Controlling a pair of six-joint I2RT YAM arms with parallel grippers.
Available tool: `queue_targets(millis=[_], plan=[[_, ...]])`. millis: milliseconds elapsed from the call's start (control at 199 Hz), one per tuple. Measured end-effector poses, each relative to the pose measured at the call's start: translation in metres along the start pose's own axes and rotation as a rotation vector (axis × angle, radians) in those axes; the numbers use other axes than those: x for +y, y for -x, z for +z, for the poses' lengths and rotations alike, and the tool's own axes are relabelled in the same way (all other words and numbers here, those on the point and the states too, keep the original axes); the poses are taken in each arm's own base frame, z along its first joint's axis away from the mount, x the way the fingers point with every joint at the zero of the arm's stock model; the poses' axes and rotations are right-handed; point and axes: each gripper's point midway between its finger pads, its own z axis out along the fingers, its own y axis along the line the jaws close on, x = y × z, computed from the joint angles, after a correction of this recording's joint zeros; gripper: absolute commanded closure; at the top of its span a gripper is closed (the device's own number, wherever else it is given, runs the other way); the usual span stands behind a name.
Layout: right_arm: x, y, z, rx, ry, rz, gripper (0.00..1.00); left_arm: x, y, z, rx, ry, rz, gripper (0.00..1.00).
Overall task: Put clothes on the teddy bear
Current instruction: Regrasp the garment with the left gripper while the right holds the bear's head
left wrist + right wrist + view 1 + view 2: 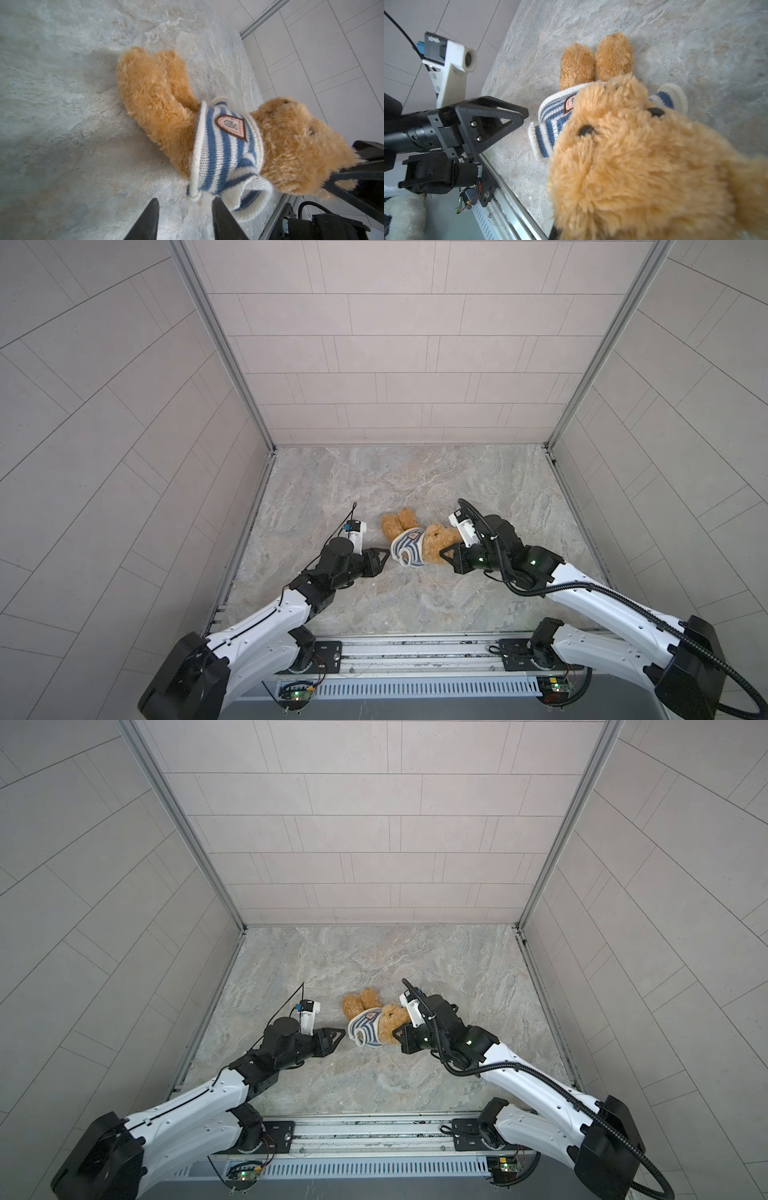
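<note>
Right gripper (444,552) clamps the bear (434,538) by its head. Left gripper (385,558), jaws partly apart and empty, sits just beside the shirt (409,548) on the bear.

pale tiled walls (395,344) enclose a grey marbled floor (374,472), evenly lit.

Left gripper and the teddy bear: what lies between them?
The right wrist view shows only a short bare stretch of table between the left gripper and the striped shirt that the teddy bear wears.
</note>
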Motion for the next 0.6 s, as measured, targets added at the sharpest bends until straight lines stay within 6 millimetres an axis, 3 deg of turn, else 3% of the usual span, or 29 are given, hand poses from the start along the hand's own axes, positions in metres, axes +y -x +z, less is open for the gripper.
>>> queue_targets(millis=[346,602], plan=[[-0.012,-0.002,-0.004,0.005,-0.012,0.018,1.00,0.003,-0.007,0.022,0.060,0.021,0.013,0.64],[-0.024,-0.012,-0.005,0.019,-0.026,0.041,1.00,-0.022,0.001,0.028,0.047,-0.043,0.056,0.64]])
